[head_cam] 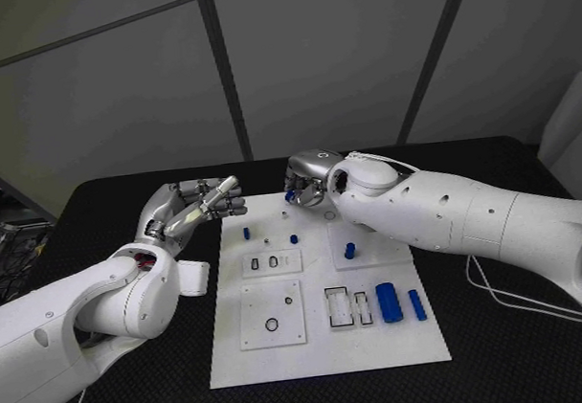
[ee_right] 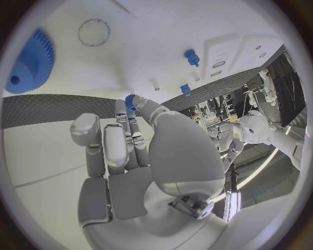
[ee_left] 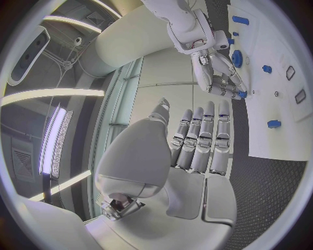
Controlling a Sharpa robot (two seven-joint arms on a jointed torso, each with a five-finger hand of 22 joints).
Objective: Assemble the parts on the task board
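Black table (head_cam: 513,353) with a thin white cable (head_cam: 500,289)

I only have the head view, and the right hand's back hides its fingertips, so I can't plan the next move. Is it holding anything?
Observer: Yes. In the right wrist view, the right hand pinches a small blue part at its fingertips.
Operator: And the left hand's palm?
Observer: In the left wrist view, the left hand has straight fingers, side by side, with nothing in it.
Operator: Anything behind the right arm?
Observer: A blue gear lies on the task board.
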